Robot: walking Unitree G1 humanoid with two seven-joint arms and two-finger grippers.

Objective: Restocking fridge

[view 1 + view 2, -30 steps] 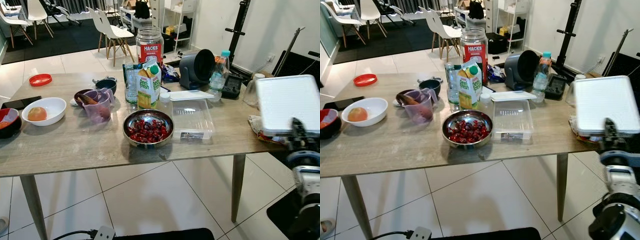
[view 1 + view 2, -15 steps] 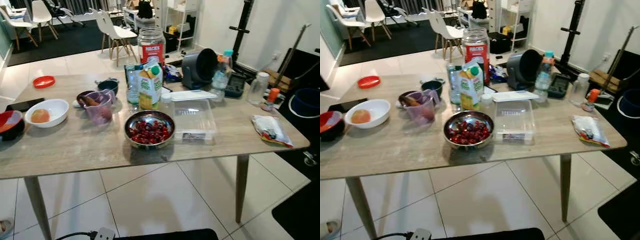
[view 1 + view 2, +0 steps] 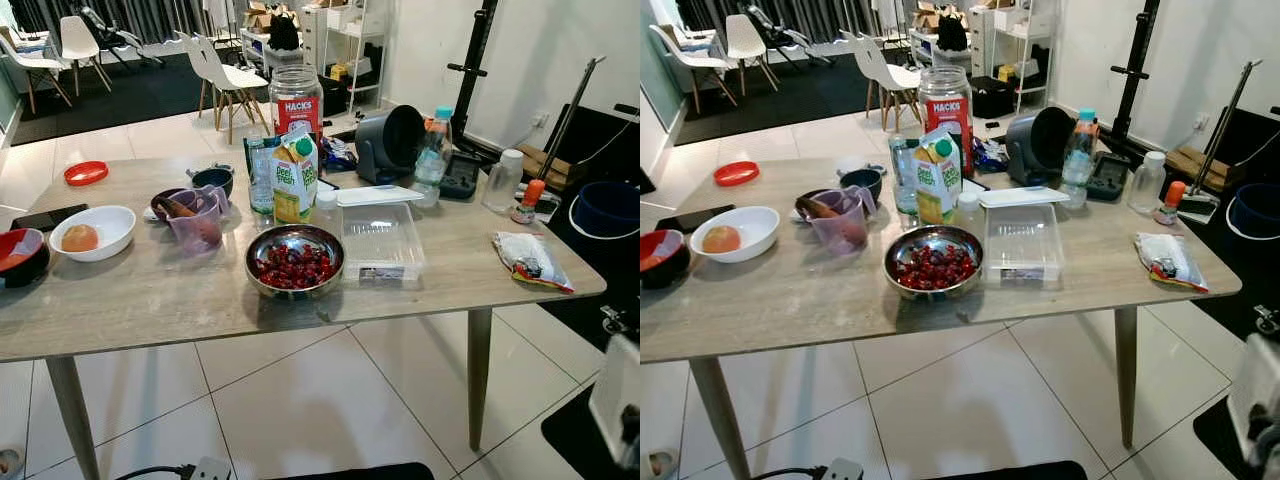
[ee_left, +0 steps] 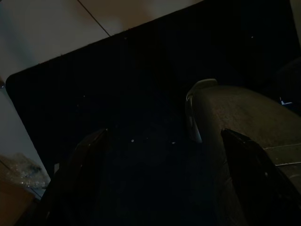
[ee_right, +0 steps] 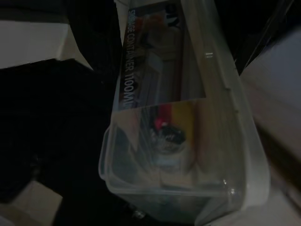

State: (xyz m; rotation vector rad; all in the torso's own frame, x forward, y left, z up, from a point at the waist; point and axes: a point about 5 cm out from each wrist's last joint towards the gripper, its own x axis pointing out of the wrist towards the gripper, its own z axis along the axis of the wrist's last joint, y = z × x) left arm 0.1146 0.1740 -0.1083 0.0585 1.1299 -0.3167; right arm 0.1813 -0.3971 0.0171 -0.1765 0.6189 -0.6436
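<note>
Plastic box [image 5: 178, 141], clear, with a printed label on its side, lies close under the right wrist camera; from the head it appears as a pale block low at the robot's right, beside the surface [image 3: 150, 300] and well below its edge. The right pincer is clamped on the box. The left pincer [image 4: 164, 183] hangs idle over a dark mat, its two fingers apart and holding nothing

On the surface stand a juice carton [image 3: 296, 178], a metal bowl of red berries [image 3: 295, 262], a second clear box [image 3: 379, 240] just beside the bowl with its lid resting across its far end, a water bottle [image 3: 431, 150] and a tall jar [image 3: 296, 100]. A white bowl [image 3: 92, 230] with an orange fruit in it sits toward the left end

Assessment: the task is at an early stage. At most one item is off the surface; the carton, bowl, bottle and second box all remain to be carried, and the fridge has yet to be reached
</note>
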